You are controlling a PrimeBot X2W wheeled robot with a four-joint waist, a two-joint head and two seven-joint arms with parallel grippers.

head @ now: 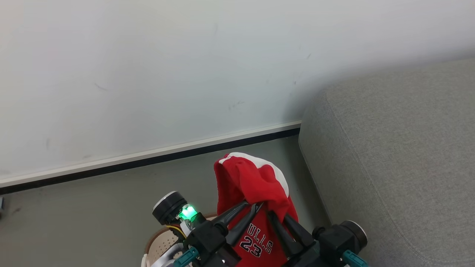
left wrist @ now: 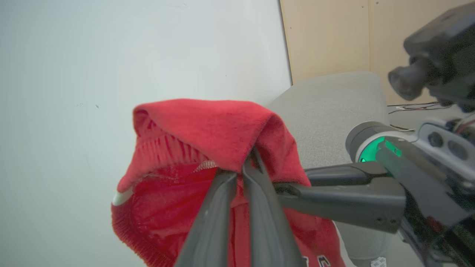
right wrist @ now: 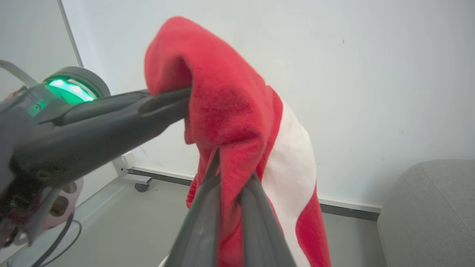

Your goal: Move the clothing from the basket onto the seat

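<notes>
- Gripping a fold of red cloth, the left gripper (head: pixel 254 205) was closed, its 2 dark fingers pressed together in the left wrist view with fabric draped over their tips.
- The right gripper (head: pixel 276 217) was closed too; in the right wrist view (right wrist: pixel 232 174) a strip of red fabric ran down between its fingers.
- Both sets of tips sat just beside each other, converging on the same bunch of cloth.
- The clothing (head: pixel 249 178) hung from these 2 grips as a raised hump with a white panel on its right side, and the "23" jersey lettering showed below, between the arms.
- The basket (head: pixel 163 243) sat on the floor directly under the arms, only part of its brown rim and perforated wall showing; whether the garment's lower end was inside it could not be told.
- The seat (head: pixel 400 155) lay to the right, its left edge near the hanging cloth but apart from it, its rounded far corner close to the wall.
- Judged step: the handover in the air from the left gripper to the right, with the carry not yet done.
- The next move seemingly called for opening the left gripper to let go, then carrying the cloth right toward the seat with the right gripper alone.
</notes>
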